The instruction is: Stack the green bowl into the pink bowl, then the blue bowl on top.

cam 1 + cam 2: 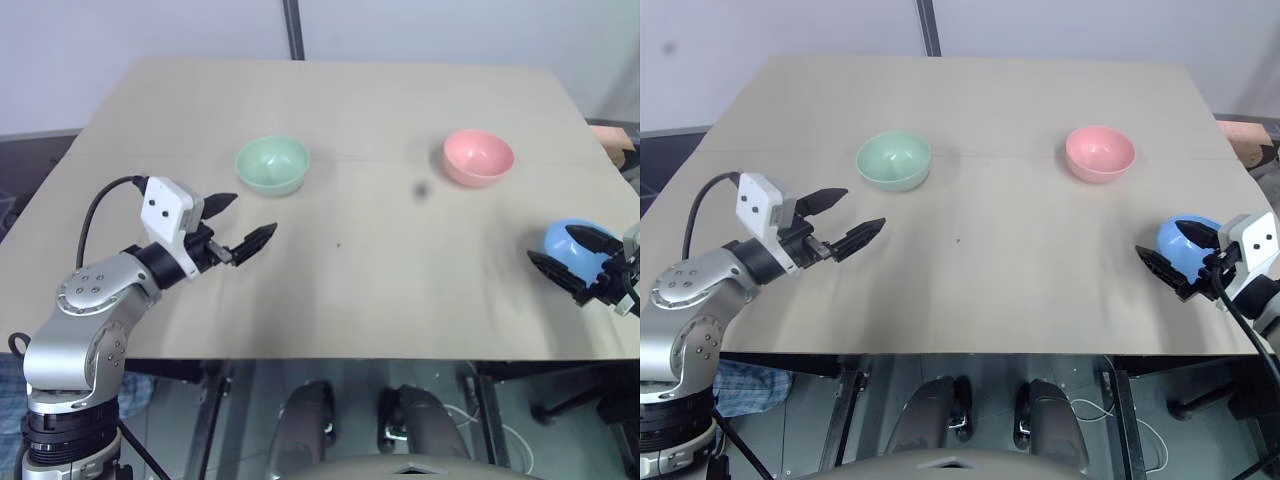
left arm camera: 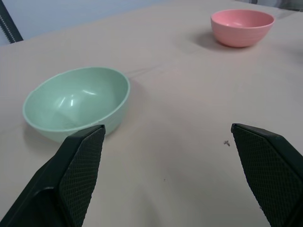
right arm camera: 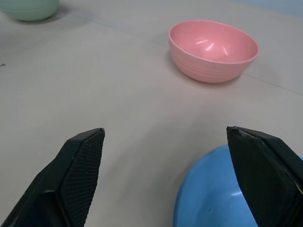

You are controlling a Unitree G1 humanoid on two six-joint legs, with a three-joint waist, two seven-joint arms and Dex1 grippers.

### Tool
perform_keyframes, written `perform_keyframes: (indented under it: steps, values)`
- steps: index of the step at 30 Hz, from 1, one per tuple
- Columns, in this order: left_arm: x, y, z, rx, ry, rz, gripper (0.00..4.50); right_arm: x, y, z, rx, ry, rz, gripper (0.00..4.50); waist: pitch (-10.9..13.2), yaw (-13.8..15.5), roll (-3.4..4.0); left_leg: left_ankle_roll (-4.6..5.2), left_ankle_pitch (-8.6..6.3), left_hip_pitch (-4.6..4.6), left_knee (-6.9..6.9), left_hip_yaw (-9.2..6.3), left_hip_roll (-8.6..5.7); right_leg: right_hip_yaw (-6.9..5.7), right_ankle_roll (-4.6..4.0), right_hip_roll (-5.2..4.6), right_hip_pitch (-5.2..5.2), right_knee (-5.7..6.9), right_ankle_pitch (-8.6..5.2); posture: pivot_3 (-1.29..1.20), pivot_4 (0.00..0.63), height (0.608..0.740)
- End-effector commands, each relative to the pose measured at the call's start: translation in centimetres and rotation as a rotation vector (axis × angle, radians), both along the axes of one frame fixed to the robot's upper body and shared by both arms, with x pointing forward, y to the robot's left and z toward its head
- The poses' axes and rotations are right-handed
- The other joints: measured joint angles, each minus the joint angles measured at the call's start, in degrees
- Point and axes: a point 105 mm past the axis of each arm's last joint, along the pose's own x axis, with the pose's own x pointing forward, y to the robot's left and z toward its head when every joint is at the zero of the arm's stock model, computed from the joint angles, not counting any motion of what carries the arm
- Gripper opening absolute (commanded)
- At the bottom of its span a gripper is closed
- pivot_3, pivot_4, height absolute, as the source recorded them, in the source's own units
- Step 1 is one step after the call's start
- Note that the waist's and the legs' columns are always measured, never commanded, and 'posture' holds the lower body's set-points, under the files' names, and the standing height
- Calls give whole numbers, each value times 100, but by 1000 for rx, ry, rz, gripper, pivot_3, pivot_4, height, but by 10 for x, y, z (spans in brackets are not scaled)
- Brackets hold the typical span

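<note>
**Observer:** Where do the 3 bowls sit right now?

**Me:** All 3 rest on the tan table (image 1: 360, 260), none stacked. The green bowl (image 1: 272, 164) is on my left side toward the far half, the pink bowl (image 1: 479, 156) is well apart from it on my right at about the same depth, and the blue bowl (image 1: 1188, 246) lies near the table's right edge, close to me.

**Observer:** And your grippers?

**Me:** My left gripper (image 1: 243, 226) hangs with its 2 fingers spread wide and nothing between them, just short of the green bowl. My right gripper (image 1: 1175, 255) is spread just as wide, empty, hovering close by the blue bowl; I cannot tell whether a finger touches it.

**Observer:** So step 1 is the green bowl. How would you take it well?

**Me:** I judge the rim is the place to pinch: 1 finger inside, 1 outside, on the near wall. The plastic looks smooth and light, so a shallow bite could slip or tip the bowl. I would carry it level across to the pink bowl, centre it above, and lower before letting go, so it nests rather than skates off. The right arm should wait with the blue bowl.
</note>
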Motion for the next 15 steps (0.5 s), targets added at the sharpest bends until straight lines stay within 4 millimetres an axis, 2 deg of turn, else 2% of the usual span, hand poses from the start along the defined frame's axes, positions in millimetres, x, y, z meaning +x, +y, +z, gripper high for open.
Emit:
perform_keyframes:
  steps: [1,6,11,15]
  values:
    - [-4,-1,10,9,-49,-17,4500,-1,3,13,-25,-46,7,4460,0,0,0,0,0,0,0,0,0,0,0,0,0,0,0,0,150,740]
    - [-5,-3,11,-4,-54,-34,4500,1,5,14,-29,-49,12,4460,0,-1,0,0,0,0,0,0,0,0,0,0,0,0,0,0,150,740]
    - [-15,-14,15,-67,-41,-140,4500,8,18,19,-45,-59,67,4460,0,-12,0,0,0,1,0,0,0,0,0,0,0,0,0,0,150,740]
    - [-25,-26,18,-88,-27,-250,4500,32,29,24,-103,-56,51,4460,0,-21,1,0,1,2,0,1,1,1,0,2,0,0,0,0,150,740]
